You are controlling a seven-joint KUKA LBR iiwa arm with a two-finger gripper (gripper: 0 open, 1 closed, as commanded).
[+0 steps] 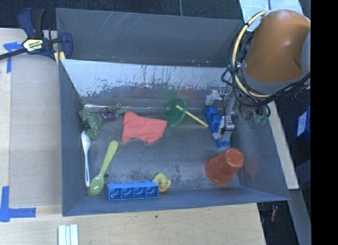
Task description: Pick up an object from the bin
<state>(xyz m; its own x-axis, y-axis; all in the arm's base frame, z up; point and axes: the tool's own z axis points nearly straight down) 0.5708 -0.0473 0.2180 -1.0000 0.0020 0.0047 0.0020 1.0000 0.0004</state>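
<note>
My gripper [228, 120] hangs low at the bin's right side, below the arm's orange dome. A blue plastic thing [213, 119] lies right against its left side and reaches down to a blue tip below it; whether it is held I cannot tell. An orange-red cup [224, 166] lies on its side just below the gripper, near the front right corner. To the left, a green round disc [175, 112] on a thin yellow stick [196, 119] points toward the gripper.
A red cloth [142, 128] lies mid-bin. At the left are a green and purple toy [97, 118], a white spoon [85, 154] and a yellow-green spoon [103, 166]. A blue studded brick [133, 191] and a small yellow duck [162, 182] sit along the front wall.
</note>
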